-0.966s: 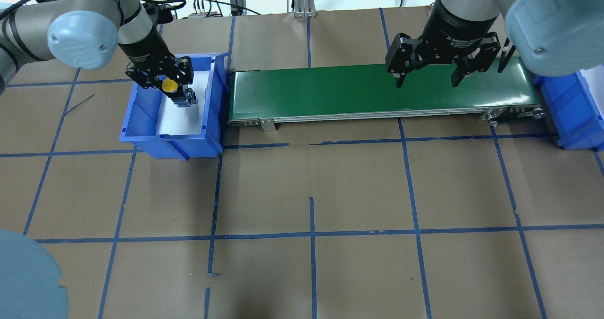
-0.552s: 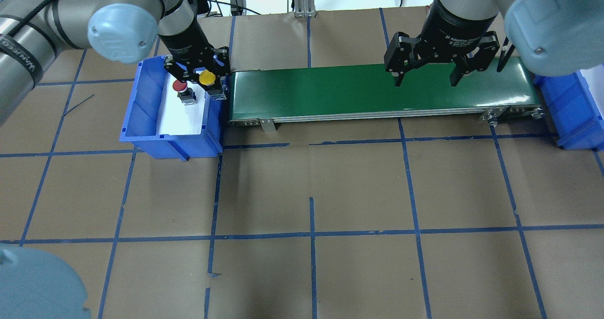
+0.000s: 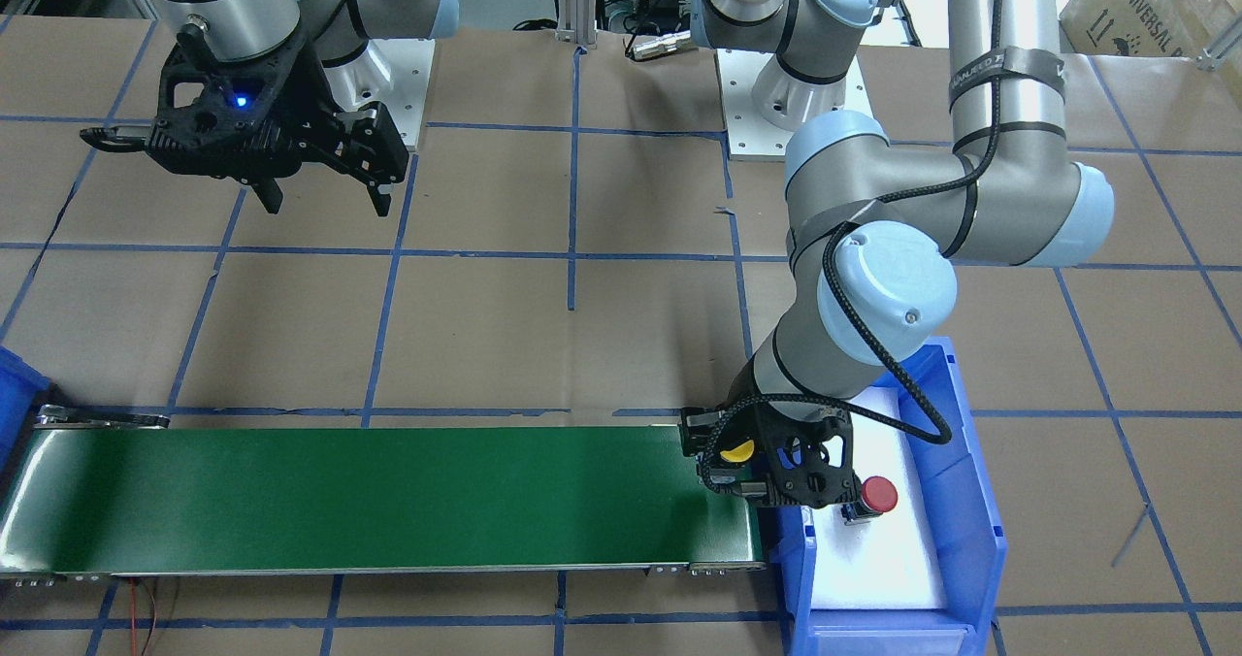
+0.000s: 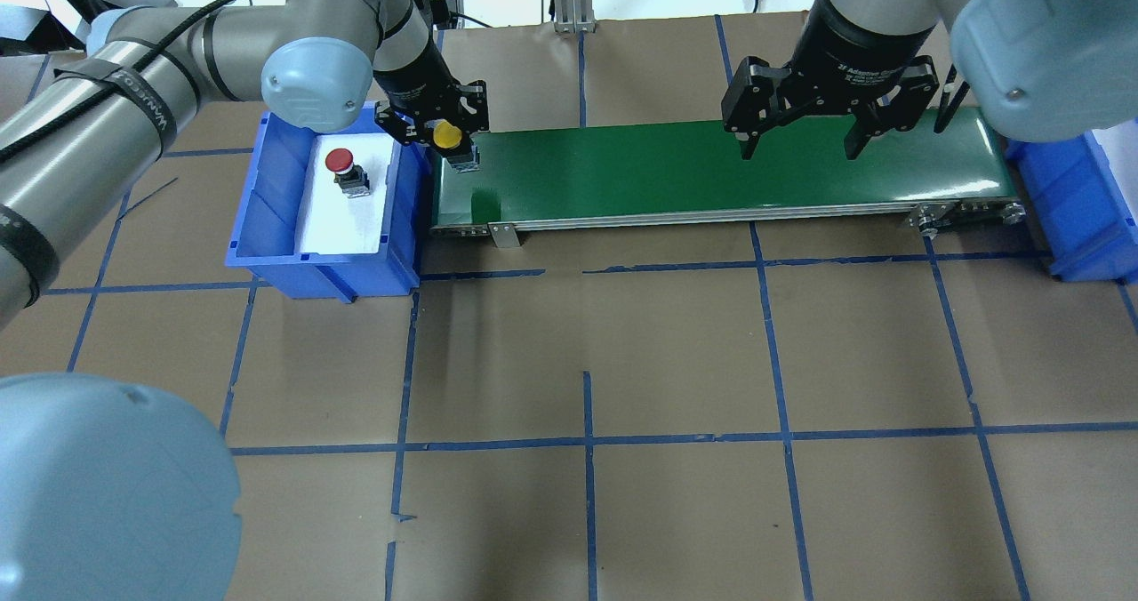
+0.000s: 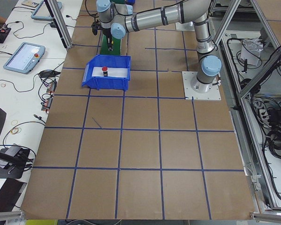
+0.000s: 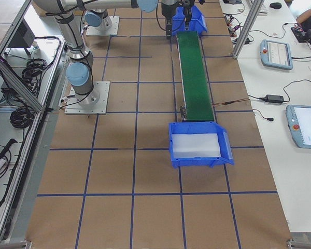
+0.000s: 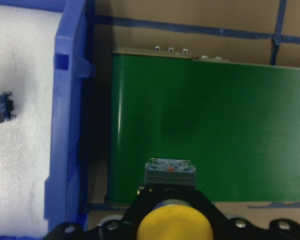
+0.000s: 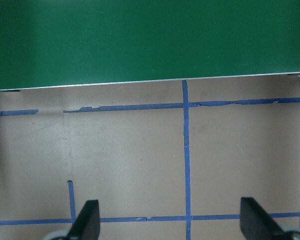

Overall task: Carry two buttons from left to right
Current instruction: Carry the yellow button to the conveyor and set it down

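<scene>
The surface (image 4: 676,352) is covered in brown paper and ruled into squares by blue tape. Cables and an aluminium post lie along its far edge.

At the left stands a blue bin (image 4: 267,228) with a white liner (image 4: 342,223). The red button (image 4: 342,167) sits on that liner in the bin's far half, cap up on its dark body and clear of the walls. Nothing grips it.

Just right of the bin, the left hand (image 4: 442,137) reaches over the bin's right wall to the near end of the green conveyor belt (image 4: 711,170). It is pinching the yellow button (image 4: 447,135) between its fingers. The yellow cap sits against the hand, and the grey body points out over the left end of the belt. The left wrist view shows the cap (image 7: 174,227) at the bottom, the body ahead of it and green belt beyond. Whether the body touches the belt I cannot tell.

Farther right, the right hand (image 4: 798,150) hangs above the paper beside the belt. Its two fingers (image 8: 87,222) are spread wide with nothing between them. Its wrist view shows only bare paper and tape there, with the belt's edge across the top.

At the far right, just past the belt's end, stands a second blue bin (image 4: 1080,219), partly hidden behind the right arm.
</scene>
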Robot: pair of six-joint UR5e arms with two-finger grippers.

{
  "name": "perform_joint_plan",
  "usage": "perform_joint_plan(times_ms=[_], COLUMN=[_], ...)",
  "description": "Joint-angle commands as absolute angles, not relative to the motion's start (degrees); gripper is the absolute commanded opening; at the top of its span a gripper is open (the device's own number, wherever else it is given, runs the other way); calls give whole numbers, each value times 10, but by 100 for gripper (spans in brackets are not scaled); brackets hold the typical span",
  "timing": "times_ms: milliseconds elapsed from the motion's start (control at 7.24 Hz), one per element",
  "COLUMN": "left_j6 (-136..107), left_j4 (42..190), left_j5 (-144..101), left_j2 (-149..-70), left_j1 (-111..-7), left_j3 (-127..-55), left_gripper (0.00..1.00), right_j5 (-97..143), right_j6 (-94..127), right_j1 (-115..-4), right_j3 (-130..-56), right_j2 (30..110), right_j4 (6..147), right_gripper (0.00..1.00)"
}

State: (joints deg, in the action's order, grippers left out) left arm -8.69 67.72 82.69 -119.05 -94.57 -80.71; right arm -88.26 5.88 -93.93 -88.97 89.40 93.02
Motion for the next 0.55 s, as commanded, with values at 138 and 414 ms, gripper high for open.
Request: perform_joint_plan(times_ms=[138, 414], left_j6=[-87, -86], left_j4=[651, 650], left_j5=[825, 826], left_j2=[-1208, -1208], left_j1=[-947, -947], left_j3=[-804, -813], left_gripper=[29, 31], right_j5=[-886, -888], right_j6=[58, 57], right_j1=[-940, -938], right_j3=[-891, -889], right_j2=[894, 894], right_j4=[932, 932], right_gripper=[100, 100])
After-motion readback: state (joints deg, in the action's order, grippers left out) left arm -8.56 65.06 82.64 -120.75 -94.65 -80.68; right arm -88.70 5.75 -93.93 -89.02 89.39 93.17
